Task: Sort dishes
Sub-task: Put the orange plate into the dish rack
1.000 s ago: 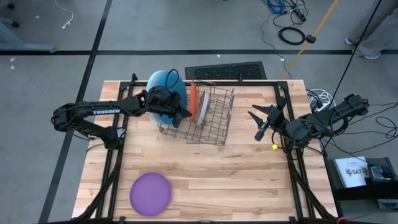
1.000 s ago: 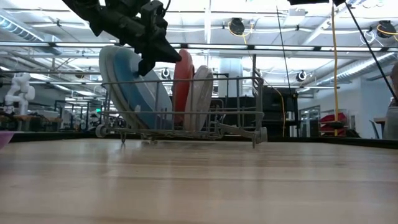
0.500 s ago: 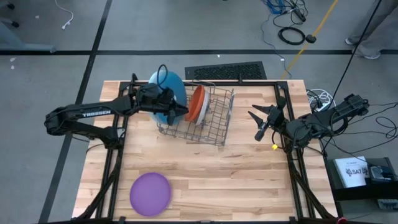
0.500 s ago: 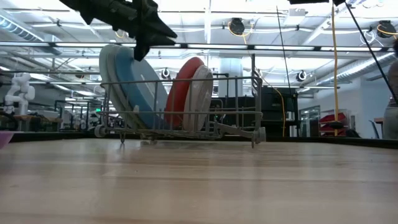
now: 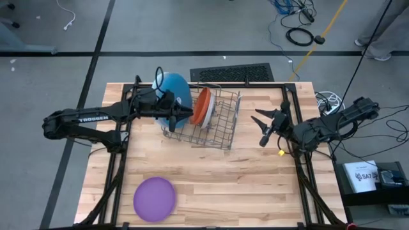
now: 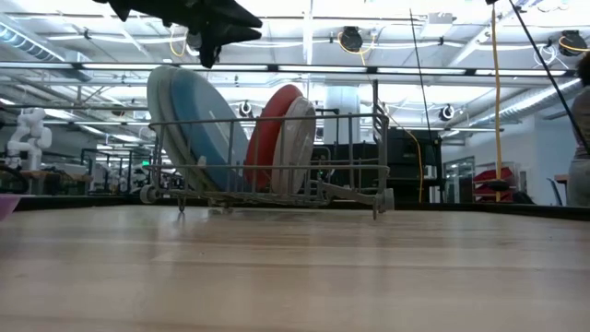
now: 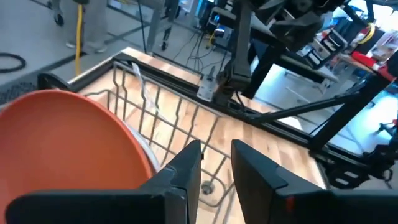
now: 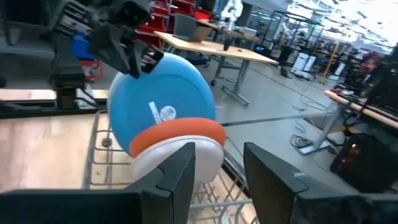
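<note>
The left hand (image 5: 185, 112) hovers above the rack (image 5: 217, 128), fingers slightly parted and empty, just over the orange plate (image 5: 203, 106) that leans there between blue plates (image 5: 172, 89) and a white plate (image 6: 300, 138). The right hand (image 5: 263, 124) waits open and empty beside the rack. A purple plate (image 5: 154, 199) lies on the table (image 5: 243, 185).

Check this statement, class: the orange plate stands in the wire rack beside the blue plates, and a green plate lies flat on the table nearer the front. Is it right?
One detail is wrong: the plate lying flat is purple, not green, as the high view shows. The rest holds: the orange plate stands in the wire rack beside the blue plates.
</note>
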`<state>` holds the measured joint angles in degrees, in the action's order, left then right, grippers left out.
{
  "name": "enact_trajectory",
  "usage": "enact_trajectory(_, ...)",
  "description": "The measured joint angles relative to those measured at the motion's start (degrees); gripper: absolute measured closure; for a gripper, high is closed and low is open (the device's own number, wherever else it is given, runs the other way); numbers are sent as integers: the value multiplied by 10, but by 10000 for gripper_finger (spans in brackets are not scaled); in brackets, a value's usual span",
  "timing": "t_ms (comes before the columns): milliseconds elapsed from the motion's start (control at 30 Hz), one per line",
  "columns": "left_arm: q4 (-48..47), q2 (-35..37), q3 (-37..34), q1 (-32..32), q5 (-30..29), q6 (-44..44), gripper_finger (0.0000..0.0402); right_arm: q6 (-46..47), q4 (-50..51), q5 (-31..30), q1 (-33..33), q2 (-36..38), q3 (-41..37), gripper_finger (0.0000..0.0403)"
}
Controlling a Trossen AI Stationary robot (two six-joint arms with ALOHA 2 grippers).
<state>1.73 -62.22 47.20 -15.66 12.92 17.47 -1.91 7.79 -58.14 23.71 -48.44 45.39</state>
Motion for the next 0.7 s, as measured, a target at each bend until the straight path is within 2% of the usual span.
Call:
enact_trajectory(233,14,-6,0,1,-49,-18,313,-5,1,0,-42,-48,32,271)
enact_trajectory(433,65,-21,18,6,-57,-45,313,-14,1,0,-59,-89,66,271)
enact_trajectory(700,-71,-104,132,23,-117,-106,335,-20,2,0,-69,-125,92,271)
